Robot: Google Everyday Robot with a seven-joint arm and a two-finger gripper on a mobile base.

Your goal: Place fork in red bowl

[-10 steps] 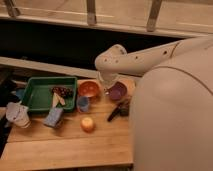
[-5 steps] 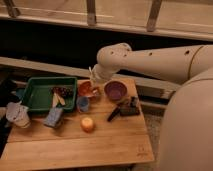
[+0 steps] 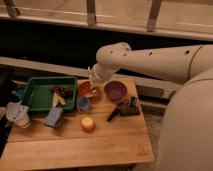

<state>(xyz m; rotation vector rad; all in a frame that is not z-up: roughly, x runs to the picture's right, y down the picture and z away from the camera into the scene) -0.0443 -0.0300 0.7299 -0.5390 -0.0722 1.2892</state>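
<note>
The red bowl (image 3: 86, 89) sits on the wooden table (image 3: 75, 145), between the green tray and the purple bowl. My gripper (image 3: 93, 81) hangs from the white arm, right over the bowl's far right rim. A thin silver sliver, the fork (image 3: 90, 73), stands upright in the gripper above the bowl. Its lower end is hidden behind the gripper and the bowl rim.
A purple bowl (image 3: 116, 91) stands right of the red bowl. A small blue cup (image 3: 83, 104) is in front of it. A green tray (image 3: 30, 96) holds dark items at left. A black-handled utensil (image 3: 122, 110), an orange object (image 3: 87, 123), a blue sponge (image 3: 53, 117) and a white bag (image 3: 17, 114) lie around.
My gripper has moved left from above the purple bowl to over the red bowl and risen slightly. The objects on the table have not moved.
</note>
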